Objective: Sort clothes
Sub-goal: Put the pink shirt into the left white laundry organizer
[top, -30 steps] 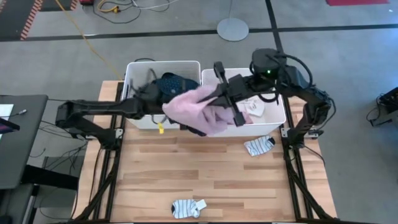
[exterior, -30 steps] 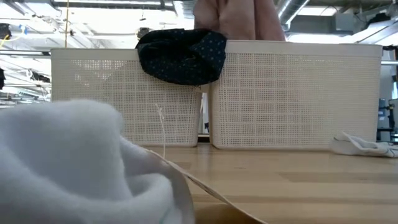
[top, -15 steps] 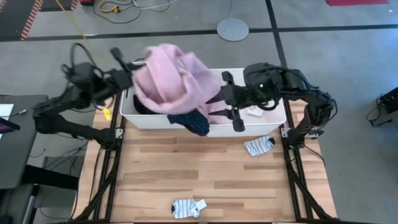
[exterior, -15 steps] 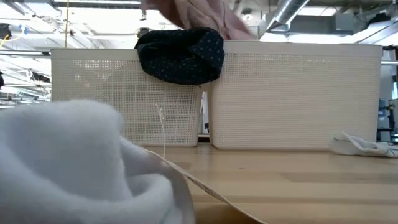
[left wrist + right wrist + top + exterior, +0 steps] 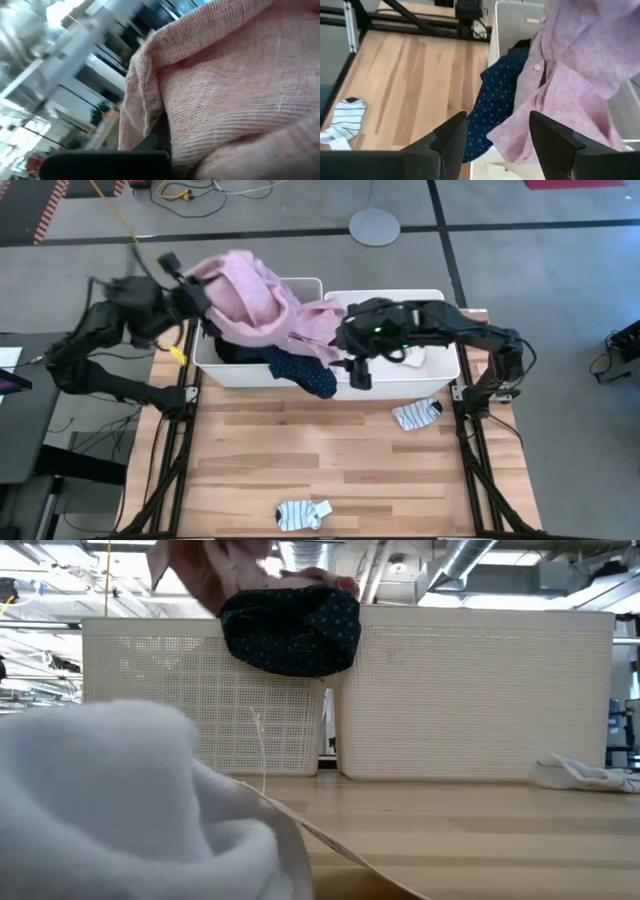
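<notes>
The pink top (image 5: 255,305) hangs bunched over the left white bin (image 5: 215,365), with my left gripper (image 5: 188,288) shut on it above the bin's far left corner. Its loose end (image 5: 555,95) trails toward the right bin (image 5: 440,305). A navy dotted piece (image 5: 305,372) drapes over the left bin's near rim. My right gripper (image 5: 497,137) stands open above the gap between the two bins, just short of the pink top's loose end. One striped sock (image 5: 417,413) lies near the right bin and another (image 5: 303,513) at the near edge. My left gripper is shut on the pink top at its far left end (image 5: 150,115). The cloth itself covers the fingers, so neither the layers nor the edge can be told. The top hangs below and to the right of the gripper, slack, over the left bin.
A white sock (image 5: 410,358) lies inside the right bin. In the low view a white sock (image 5: 110,800) fills the near left, and the navy piece (image 5: 290,630) hangs over the bin wall. Bare wood (image 5: 300,450) lies in front of the bins.
My right gripper has opened and let go of the pink top, and has moved lower. My left gripper has risen and swung toward the table's far left corner, dragging the pink top from between the bins to above the left bin.
</notes>
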